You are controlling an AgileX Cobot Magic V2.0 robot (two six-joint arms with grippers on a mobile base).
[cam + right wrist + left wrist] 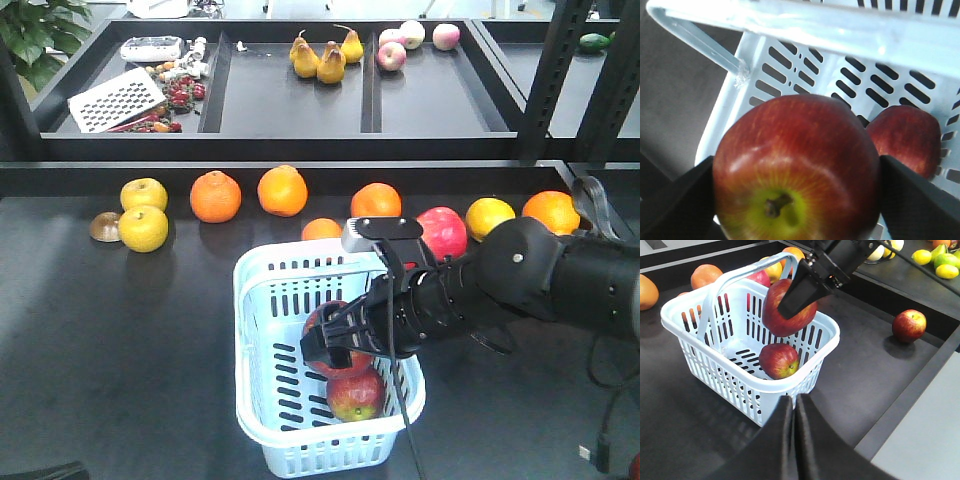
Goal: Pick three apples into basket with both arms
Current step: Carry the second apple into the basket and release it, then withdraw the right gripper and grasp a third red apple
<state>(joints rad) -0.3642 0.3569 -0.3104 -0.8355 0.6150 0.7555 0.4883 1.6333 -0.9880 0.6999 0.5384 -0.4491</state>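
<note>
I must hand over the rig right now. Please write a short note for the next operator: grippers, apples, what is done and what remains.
Right gripper: shut on the second apple, held over the open top of the basket.
Left gripper: shut, empty, near the basket.
Done: the first apple lies on the basket floor.
Left: release the second apple, then fetch the third apple, which lies on the table outside the basket.

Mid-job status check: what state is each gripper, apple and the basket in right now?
Right gripper: shut on the held apple.
Held apple: gripped, in the air over the basket interior, not released.
Apple in basket: lying loose on the basket floor.
Apple on table: outside the basket, untouched.
Basket: upright on the table, one handle raised.
Left gripper: shut, holding nothing.
</note>
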